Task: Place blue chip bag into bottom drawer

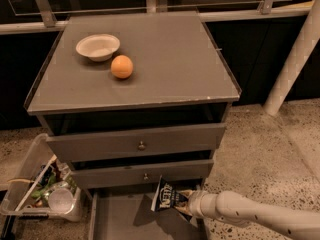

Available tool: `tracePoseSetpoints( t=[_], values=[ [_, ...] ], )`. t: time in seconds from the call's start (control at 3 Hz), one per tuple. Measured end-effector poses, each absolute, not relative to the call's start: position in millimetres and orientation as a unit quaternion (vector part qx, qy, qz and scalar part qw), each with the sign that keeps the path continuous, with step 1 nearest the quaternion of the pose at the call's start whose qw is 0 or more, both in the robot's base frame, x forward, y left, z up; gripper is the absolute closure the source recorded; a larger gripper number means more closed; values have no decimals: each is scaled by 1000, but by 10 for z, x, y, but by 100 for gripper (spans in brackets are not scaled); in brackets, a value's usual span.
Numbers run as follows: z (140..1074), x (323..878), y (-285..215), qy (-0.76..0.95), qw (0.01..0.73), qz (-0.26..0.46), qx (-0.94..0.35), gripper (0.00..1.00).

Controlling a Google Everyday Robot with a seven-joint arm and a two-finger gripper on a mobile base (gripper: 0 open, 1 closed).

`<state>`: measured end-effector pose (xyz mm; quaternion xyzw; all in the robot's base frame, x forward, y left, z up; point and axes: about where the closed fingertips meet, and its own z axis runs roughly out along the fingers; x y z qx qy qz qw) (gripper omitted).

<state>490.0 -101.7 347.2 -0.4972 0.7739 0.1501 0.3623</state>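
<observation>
Blue chip bag [165, 198] held over the open bottom drawer [127, 220]
The gripper [183, 204], fingers seemingly clamped on the bag's edge, should lower it clear of the drawer's front wall before letting go

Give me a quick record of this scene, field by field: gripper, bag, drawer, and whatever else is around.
gripper: gripper low right, over the open drawer, shut on the blue chip bag
blue chip bag: held above the drawer, not yet lying on its floor
bottom drawer: pulled open
cabinet top: white bowl and orange, side by side
floor, left: clear plastic bin of clutter
</observation>
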Motion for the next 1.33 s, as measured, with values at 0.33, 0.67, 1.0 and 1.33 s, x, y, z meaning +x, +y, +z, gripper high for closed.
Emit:
tracePoseSetpoints(
  t=[0.33, 0.67, 1.0, 1.33],
  values=[
    [3121, 5027, -1108, 786, 360, 172, -472, 100],
    [3122, 5025, -1106, 786, 360, 173, -472, 100],
    [2961, 5038, -978, 781, 353, 159, -489, 100],
    [2603, 5060, -851, 777, 338, 136, -514, 100]
  ],
)
